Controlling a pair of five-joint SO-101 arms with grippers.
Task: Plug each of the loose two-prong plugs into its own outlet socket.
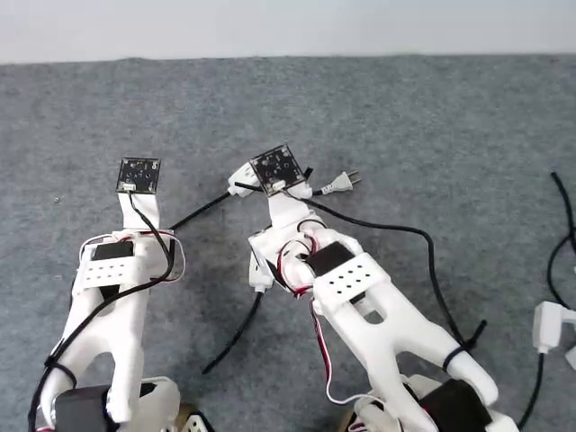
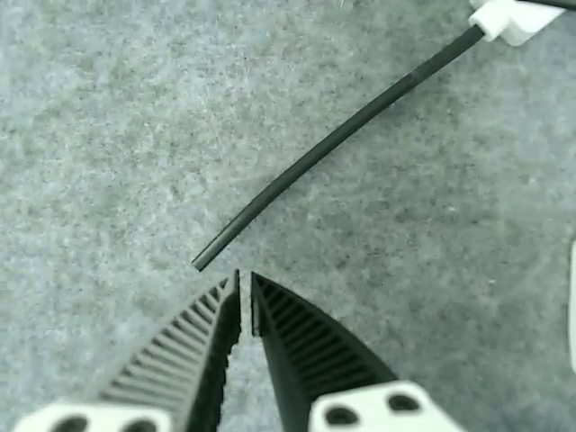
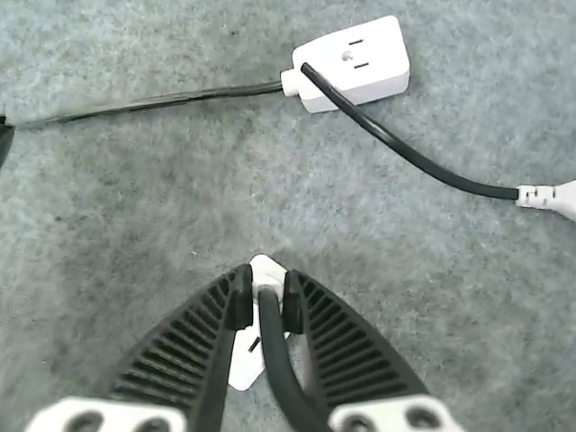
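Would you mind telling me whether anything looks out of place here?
Yes: the black cable of the loose plug lies over the edge of the white socket, beside its slots, which could hinder plugging in. The right gripper pinches a second plug.

Rough carpet (image 3: 135, 207), glossy white plastic socket (image 3: 355, 58), smooth black rubbery cord (image 3: 268, 326).

- bench (image 1: 405, 108): grey, finely speckled nap, even throughout
- outlet socket (image 3: 353, 61): white body, dark slots
- plug (image 1: 337, 185): white, bright metal prongs
- cord (image 3: 267, 324): black, plain
- fingers (image 2: 207, 351): black, ribbed inner faces, white mounts
- arms (image 1: 108, 315): white shells, red and white wires
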